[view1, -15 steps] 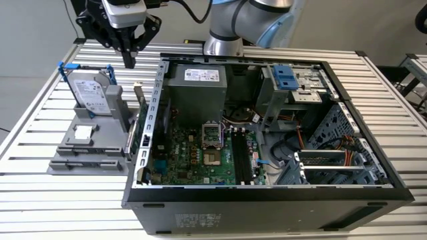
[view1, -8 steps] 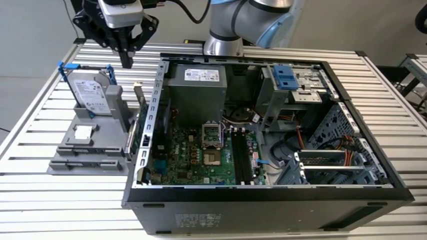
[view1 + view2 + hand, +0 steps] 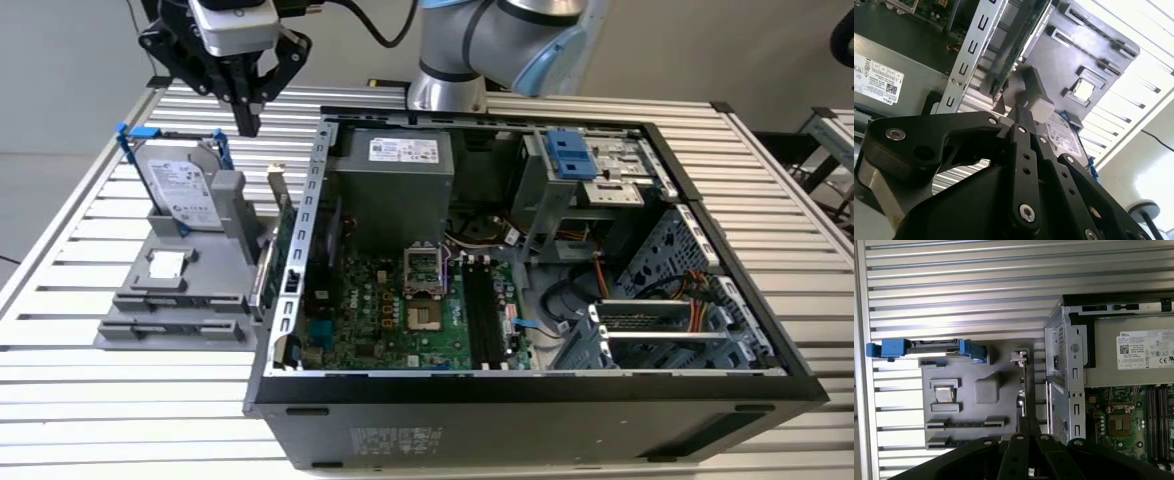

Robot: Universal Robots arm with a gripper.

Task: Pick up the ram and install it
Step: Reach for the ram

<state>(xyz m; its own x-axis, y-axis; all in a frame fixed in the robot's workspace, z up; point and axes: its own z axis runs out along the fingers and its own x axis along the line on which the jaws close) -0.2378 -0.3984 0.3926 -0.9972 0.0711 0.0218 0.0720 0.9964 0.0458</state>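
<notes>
The gripper [image 3: 248, 126] was held pointing down, clenched, above the holder [image 3: 200, 290] at the exterior view's left. A drive [image 3: 184, 185] was stood in it; the ram could not be told in its slots [image 3: 174, 324]. Further right, the motherboard [image 3: 387, 320] was seated in the open case [image 3: 534, 420].

A slatted metal tabletop [image 3: 134, 420] carries an open computer case [image 3: 534, 432]. A grey parts holder [image 3: 147, 325] rests on the slats just beside the case.

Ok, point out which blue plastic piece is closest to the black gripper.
The blue plastic bracket around the silver hard drive on the grey holder, right by the gripper; the other blue piece sits inside the black case.
</notes>
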